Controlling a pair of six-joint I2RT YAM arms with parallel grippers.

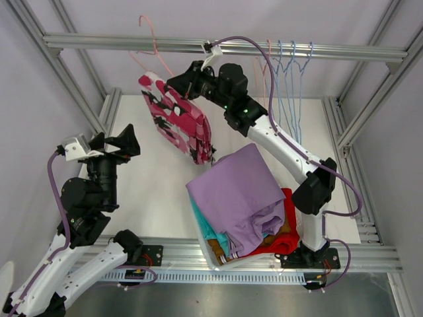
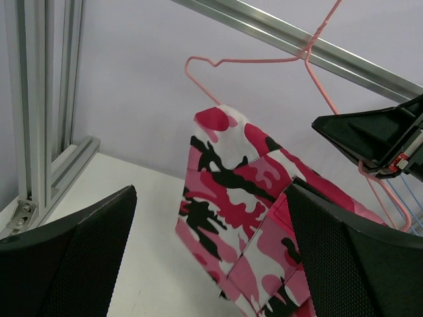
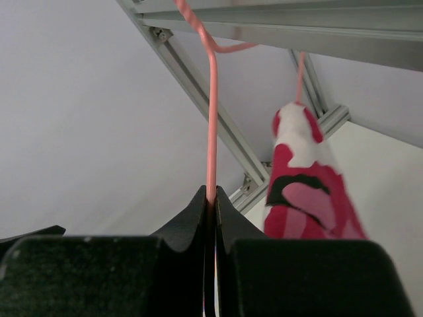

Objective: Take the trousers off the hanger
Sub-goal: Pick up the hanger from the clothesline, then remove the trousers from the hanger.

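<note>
The pink camouflage trousers hang folded over a pink wire hanger below the top rail. My right gripper is shut on the hanger's wire just above the cloth. In the right wrist view the wire runs straight up out of the closed right gripper, with the trousers to the right. My left gripper stands open to the left of the trousers and apart from them. In its own view the left gripper frames the trousers, the hanger and the right gripper.
A white bin at the front holds lilac trousers on top, with teal, red and mustard-brown cloth under them. Several bare wire hangers hang on the rail to the right. Aluminium frame posts stand at both sides.
</note>
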